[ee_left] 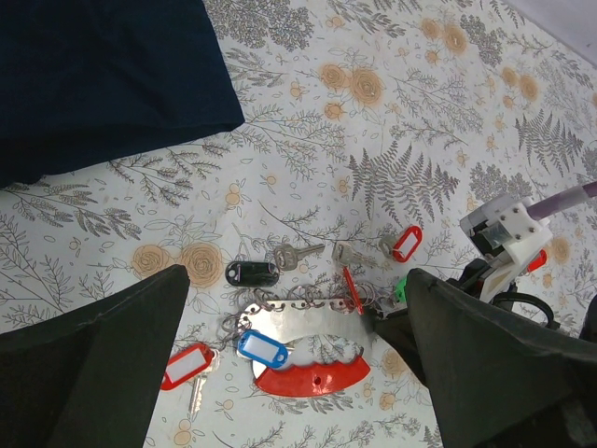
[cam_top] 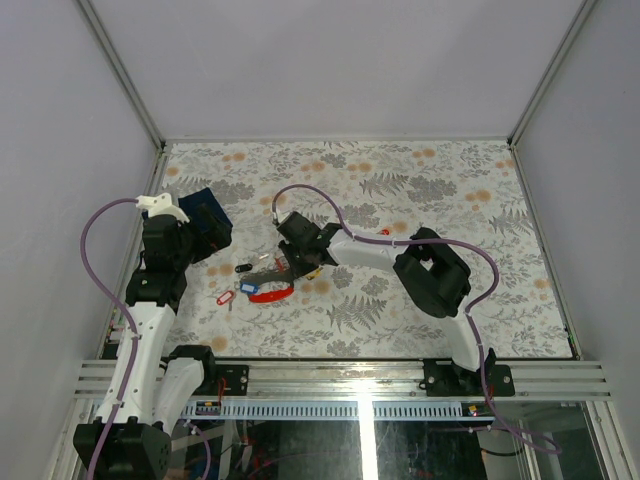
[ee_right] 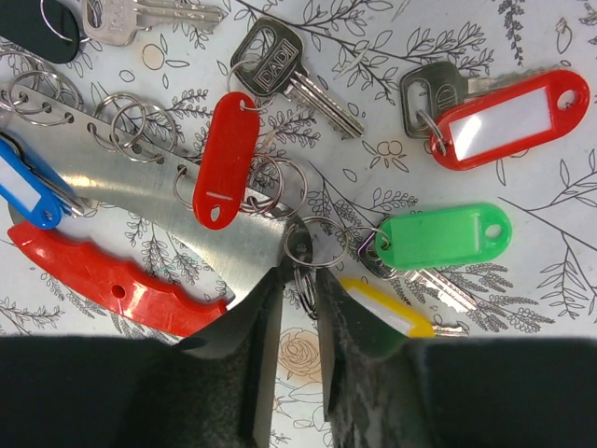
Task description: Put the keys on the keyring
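Keys [ee_right: 270,61] with coloured plastic tags lie scattered round the keyring [ee_right: 187,201] on the flowered tabletop [cam_top: 450,180], left of its middle and between the two arms. The keyring is a flat grey plate with a row of holes along one edge, each carrying a thin wire ring, and a red curved strap [ee_right: 103,280] runs along its other edge. A blue tag [ee_right: 28,191] rests on the plate's left end and a plain red tag [ee_right: 224,159] lies across its rings. A black tag [ee_right: 47,23], a red tag with a white label [ee_right: 508,117], a green tag [ee_right: 443,235] and a yellow tag [ee_right: 387,313] lie on the tabletop beside it. The right gripper [ee_right: 298,280] reaches leftward from its base, tipped down at the plate's right end; its jaws are narrowed to a slit with a small ring at their tips, but whether they pinch it cannot be told. The left gripper [ee_left: 296,273] hangs above the tabletop at the left, its jaws spread wide and holding nothing, near a dark blue object [ee_left: 103,84].
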